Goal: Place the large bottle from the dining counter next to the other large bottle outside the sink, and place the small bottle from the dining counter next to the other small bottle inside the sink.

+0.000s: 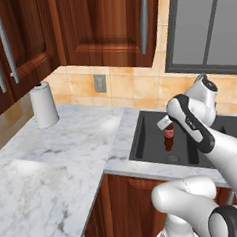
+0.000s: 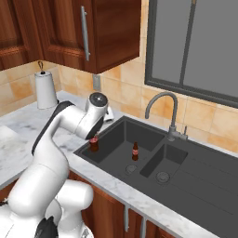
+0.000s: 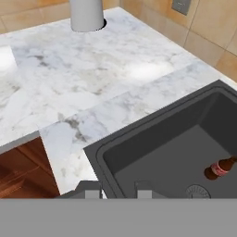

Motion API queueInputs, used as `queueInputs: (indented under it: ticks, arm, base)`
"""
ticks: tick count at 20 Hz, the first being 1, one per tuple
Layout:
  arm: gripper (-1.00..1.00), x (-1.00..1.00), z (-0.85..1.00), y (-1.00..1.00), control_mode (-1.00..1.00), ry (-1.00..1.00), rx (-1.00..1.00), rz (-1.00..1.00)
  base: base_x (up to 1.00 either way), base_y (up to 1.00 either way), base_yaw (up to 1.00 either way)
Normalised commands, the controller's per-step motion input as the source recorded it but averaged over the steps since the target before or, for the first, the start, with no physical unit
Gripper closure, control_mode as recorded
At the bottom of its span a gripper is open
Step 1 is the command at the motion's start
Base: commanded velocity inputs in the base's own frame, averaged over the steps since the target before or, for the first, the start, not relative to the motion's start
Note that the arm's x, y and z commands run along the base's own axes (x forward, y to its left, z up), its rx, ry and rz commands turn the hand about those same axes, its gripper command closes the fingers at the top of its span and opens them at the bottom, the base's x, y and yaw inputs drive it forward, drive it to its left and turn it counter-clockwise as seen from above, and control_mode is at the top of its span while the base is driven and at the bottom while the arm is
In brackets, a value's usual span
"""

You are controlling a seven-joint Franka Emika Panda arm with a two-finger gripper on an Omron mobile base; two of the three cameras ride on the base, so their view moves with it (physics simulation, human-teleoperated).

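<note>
My gripper point(image 1: 167, 127) hangs over the left basin of the dark sink point(image 1: 140, 139), shut on the neck of a small bottle point(image 1: 168, 139), dark brown with a red label. From the right base view the gripper point(image 2: 94, 135) holds this small bottle point(image 2: 94, 145) upright close to the sink's point(image 2: 116, 132) left wall. The other small bottle point(image 2: 135, 151) stands on the basin floor near the drain, well apart from the held one. In the hand view the other small bottle point(image 3: 219, 168) sits at the right inside the sink point(image 3: 152, 155), beyond my gripper point(image 3: 118, 189). The large bottles and the dining counter are out of view.
A white paper towel roll point(image 1: 43, 104) stands on the marble worktop point(image 1: 53, 160) left of the sink. A curved faucet point(image 2: 160, 104) rises behind the sink, with a smaller second basin point(image 2: 160, 160) and drainboard to its right. Wooden cabinets hang above.
</note>
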Motion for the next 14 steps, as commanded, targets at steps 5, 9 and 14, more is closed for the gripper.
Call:
queueInputs:
  ticks: [5, 9, 14]
  arm:
    - [1.00, 0.08, -0.22, 0.00, -1.00, 0.01, 0.00, 0.07]
    - [1.00, 0.02, -0.22, 0.00, -1.00, 0.00, -0.01, 0.08]
    - [1.00, 0.11, -0.23, 0.00, -1.00, 0.00, -0.01, 0.08]
  base:
    - [0.00, 0.00, 0.00]
    - [0.00, 0.00, 0.00]
    - [0.00, 0.00, 0.00]
